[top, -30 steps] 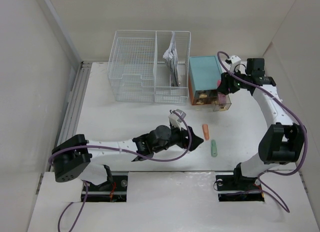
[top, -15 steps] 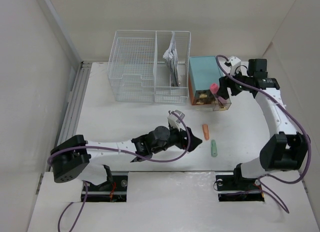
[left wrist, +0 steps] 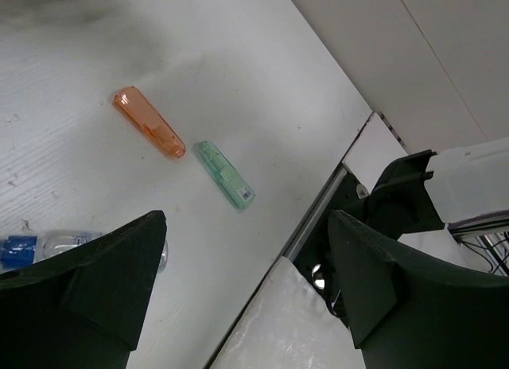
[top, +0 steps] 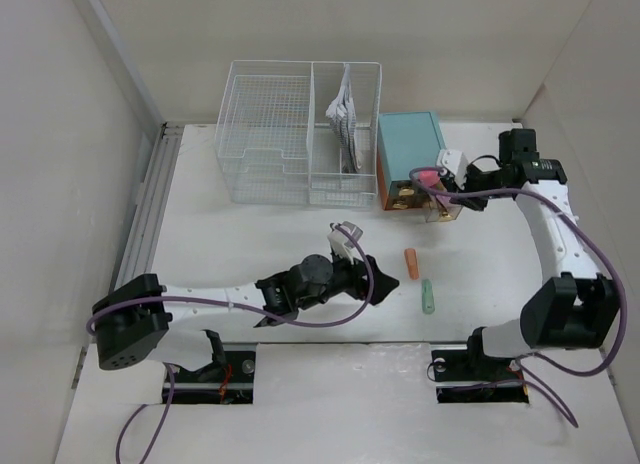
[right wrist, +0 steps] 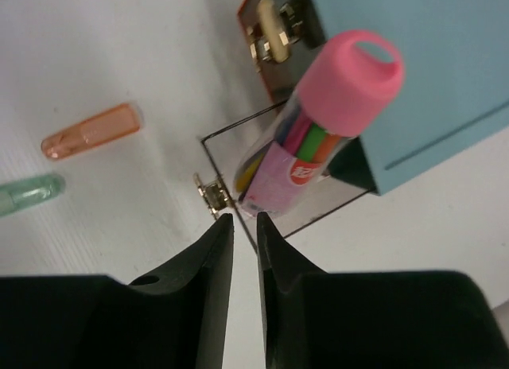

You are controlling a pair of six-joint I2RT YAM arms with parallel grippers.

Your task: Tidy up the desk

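A pink-capped tube (right wrist: 326, 106) leans in the clear drawer (top: 444, 212) against the teal box (top: 410, 149); a striped cloth hangs in the wire basket's (top: 270, 124) right compartment. All rest on the white desk (top: 250, 239). The right claw (right wrist: 245, 222) is nearly closed, and the left claw (left wrist: 246, 222) is spread wide.

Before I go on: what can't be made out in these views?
Left wrist view: a clear item with a blue label is cut off by the left edge and partly covered by a finger; I cannot identify it.
Right wrist view: the print on the pink-capped tube is blurred.
Top view: the walls of the teal box hide its contents.
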